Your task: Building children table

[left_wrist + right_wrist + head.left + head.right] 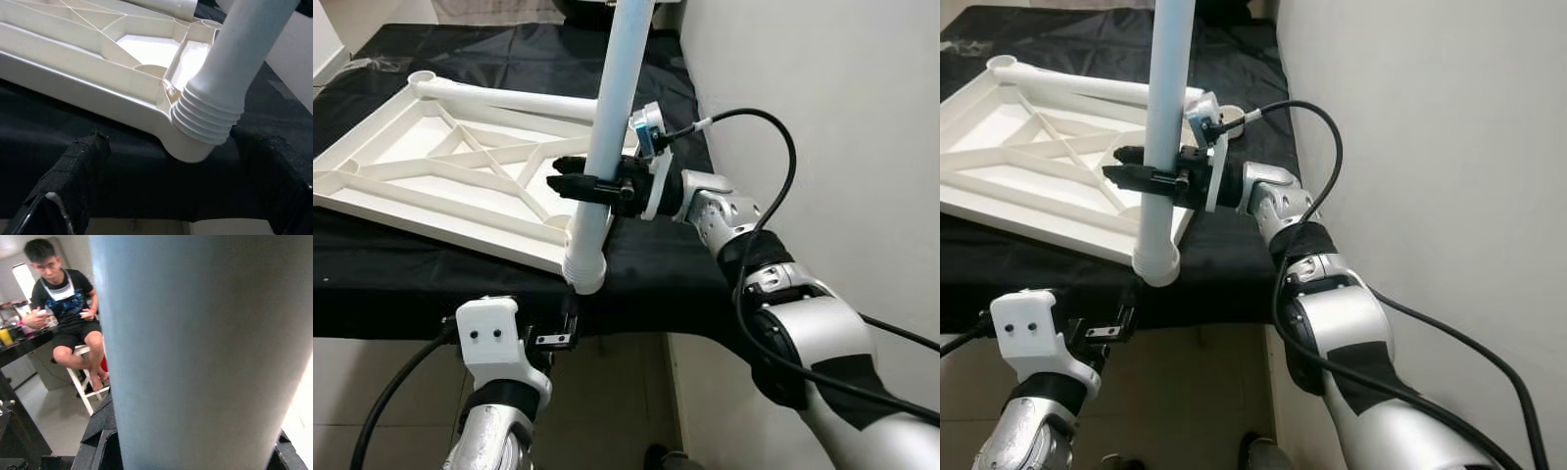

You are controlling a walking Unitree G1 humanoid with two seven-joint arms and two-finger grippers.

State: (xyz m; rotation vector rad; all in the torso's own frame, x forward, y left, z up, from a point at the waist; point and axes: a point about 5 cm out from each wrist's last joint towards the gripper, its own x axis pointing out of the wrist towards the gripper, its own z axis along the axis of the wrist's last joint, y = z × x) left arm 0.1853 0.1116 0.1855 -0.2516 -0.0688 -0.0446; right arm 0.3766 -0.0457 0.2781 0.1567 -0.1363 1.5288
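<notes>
A white plastic table top [431, 186] lies upside down on a black-covered surface [411, 284]. My right gripper [582, 186] is shut on a white table leg [612, 127] and holds it nearly upright. The leg's ribbed end [210, 117] sits at the near right corner socket [188, 147] of the table top. My left gripper [558, 333] is open above the surface's front edge, near that corner. Its taped fingers [73, 171] stand to either side of the leg's end without touching it. A second leg [509, 96] lies across the far side of the table top.
A white wall [822, 98] runs close along the right side of the surface. My right arm's black cable [773, 127] loops beside it. A person [63, 298] sits on a white stool in the background of the right wrist view. Tiled floor [372, 362] lies below.
</notes>
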